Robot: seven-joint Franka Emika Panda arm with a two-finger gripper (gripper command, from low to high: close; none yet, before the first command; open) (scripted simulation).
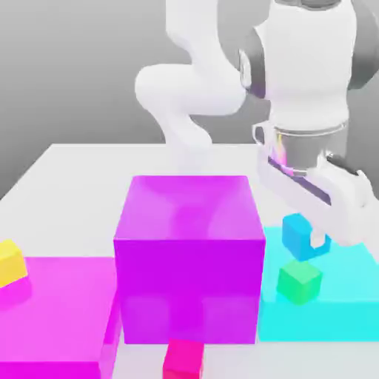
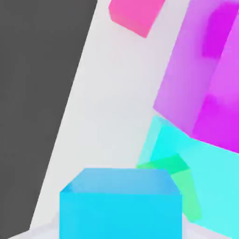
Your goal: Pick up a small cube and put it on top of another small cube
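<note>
My gripper is shut on the small cyan-blue cube and holds it in the air at the exterior view's right. The same cube sits close and large in the hand view. Just below it, a little toward the front, the small green cube rests on the flat cyan slab. A gap separates the two cubes. In the hand view the green cube shows partly, beyond the held cube, on the cyan slab.
A big magenta block stands mid-table, left of the slab. A flat magenta slab lies at the front left with a small yellow cube on its edge. A small red-pink cube sits on the white table in front of the block.
</note>
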